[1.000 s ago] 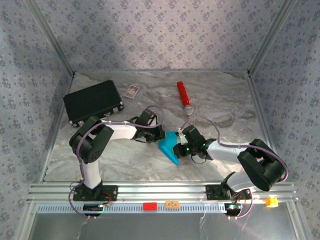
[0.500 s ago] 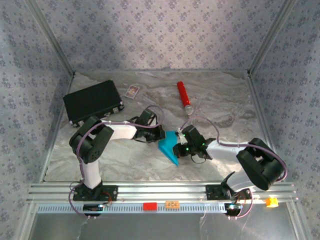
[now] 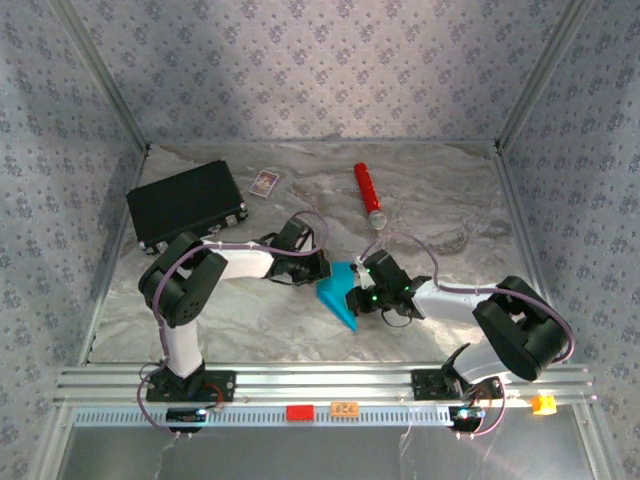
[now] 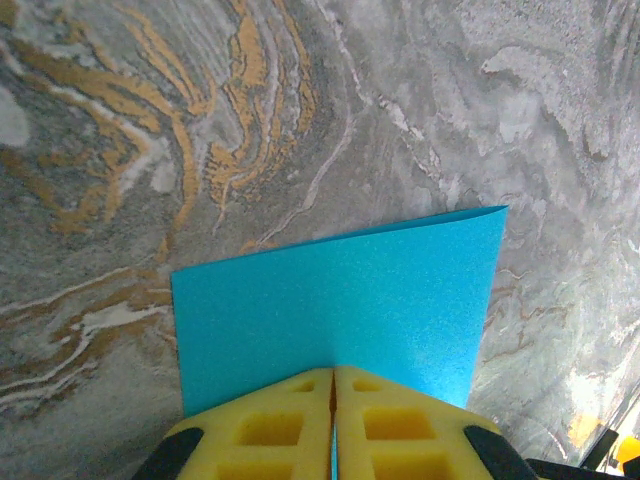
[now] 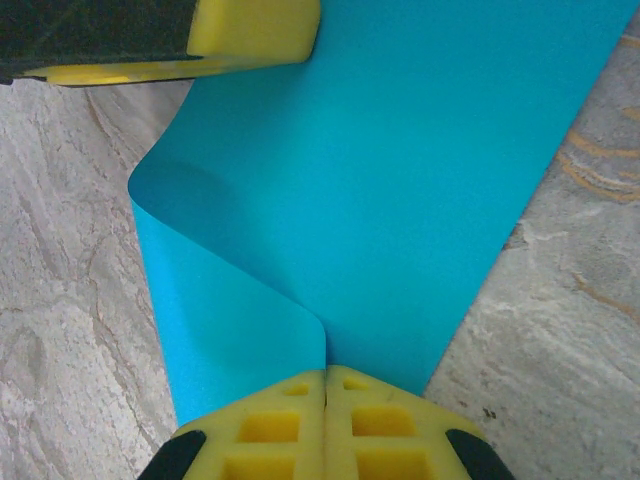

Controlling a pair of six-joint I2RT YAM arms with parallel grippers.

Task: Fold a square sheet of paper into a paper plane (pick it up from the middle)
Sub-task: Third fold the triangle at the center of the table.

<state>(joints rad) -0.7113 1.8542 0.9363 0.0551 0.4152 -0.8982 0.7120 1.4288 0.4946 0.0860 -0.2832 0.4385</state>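
Yellow foam left fingers (image 4: 270,428) and right fingers (image 5: 265,428), each pair pinched shut on opposite ends of the square sheet of paper (image 3: 338,294), which curls uncreased over the middle of the desk (image 3: 440,200). First fold apparently in hand; next: align edges, press crease.

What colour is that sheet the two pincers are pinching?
The sheet is plain bright cyan-blue, clearest in the right wrist view.
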